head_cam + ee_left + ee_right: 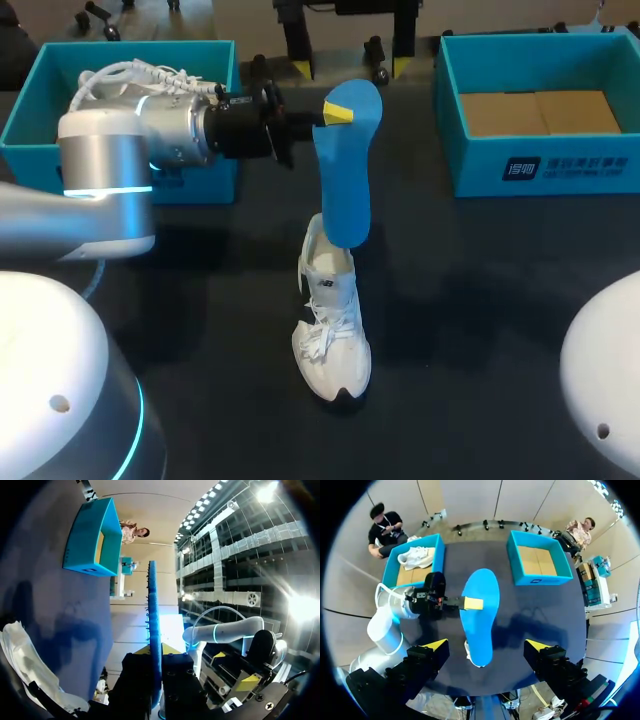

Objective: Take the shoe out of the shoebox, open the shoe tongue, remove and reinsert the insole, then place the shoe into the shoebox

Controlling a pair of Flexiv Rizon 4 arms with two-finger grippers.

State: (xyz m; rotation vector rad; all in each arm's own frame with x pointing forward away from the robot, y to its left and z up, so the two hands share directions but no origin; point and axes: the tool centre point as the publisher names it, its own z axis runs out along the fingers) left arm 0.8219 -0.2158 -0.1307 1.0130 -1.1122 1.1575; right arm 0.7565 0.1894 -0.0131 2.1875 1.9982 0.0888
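Pinching flat blue insole (347, 190), L tool (337, 112) holds it upright over white laced shoe (335, 330) on dark counter (480, 300). R tool (486, 645) spread wide, empty.

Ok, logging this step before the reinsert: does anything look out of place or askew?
Nothing stands out. The insole is out of the shoe, hanging from the left gripper over the shoe's opening, as the task expects. The shoe stands upright on the table, laces loose; nothing spilled.
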